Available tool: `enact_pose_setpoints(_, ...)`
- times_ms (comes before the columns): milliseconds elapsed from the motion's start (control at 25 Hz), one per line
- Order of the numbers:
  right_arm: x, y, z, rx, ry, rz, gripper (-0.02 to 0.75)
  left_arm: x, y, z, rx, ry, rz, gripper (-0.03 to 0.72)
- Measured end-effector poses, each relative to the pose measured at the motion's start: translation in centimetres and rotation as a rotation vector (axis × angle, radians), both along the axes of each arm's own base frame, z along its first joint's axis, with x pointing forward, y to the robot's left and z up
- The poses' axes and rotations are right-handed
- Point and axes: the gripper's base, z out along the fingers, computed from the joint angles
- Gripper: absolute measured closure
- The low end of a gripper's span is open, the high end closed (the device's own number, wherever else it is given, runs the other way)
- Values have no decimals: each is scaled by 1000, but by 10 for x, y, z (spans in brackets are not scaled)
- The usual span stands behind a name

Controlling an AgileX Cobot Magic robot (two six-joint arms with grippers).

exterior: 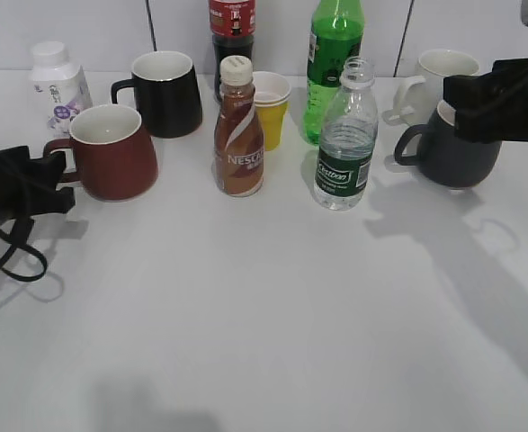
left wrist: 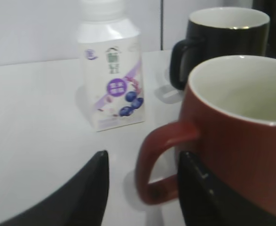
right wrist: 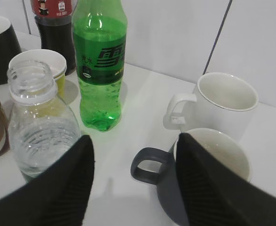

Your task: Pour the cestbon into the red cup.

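Observation:
The cestbon (exterior: 345,135), a clear capless bottle with a dark green label, stands upright right of centre; it also shows at the left of the right wrist view (right wrist: 39,122). The red cup (exterior: 112,151) stands at the left, its handle pointing left. My left gripper (exterior: 66,184) is open a little above the table, and its fingers straddle the cup's handle (left wrist: 161,160) without closing on it (left wrist: 144,157). My right gripper (exterior: 457,108) is open and empty, to the right of the cestbon and over a dark grey mug (right wrist: 135,141).
Behind and around stand a black mug (exterior: 165,90), a brown Nescafe bottle (exterior: 238,130), a yellow cup (exterior: 271,108), a green bottle (exterior: 334,63), a dark cola bottle (exterior: 232,31), a white milk bottle (exterior: 57,81), a white mug (exterior: 439,76) and the dark grey mug (exterior: 457,148).

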Motion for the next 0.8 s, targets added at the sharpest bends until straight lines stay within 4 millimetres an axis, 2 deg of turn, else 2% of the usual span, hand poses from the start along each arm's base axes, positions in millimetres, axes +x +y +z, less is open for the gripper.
enact_pose_setpoints(280,0,0,0,1,0,0,317,18,-2,-3,8,53,-6,336)
enact_pose_setpoints(480,0,0,0,1,0,0,317,22,3,-4,10,62,13,400)
enact_pose_setpoints(800,0,0,0,2,-1,0,317,26,-2,-12,45,77,-62,416)
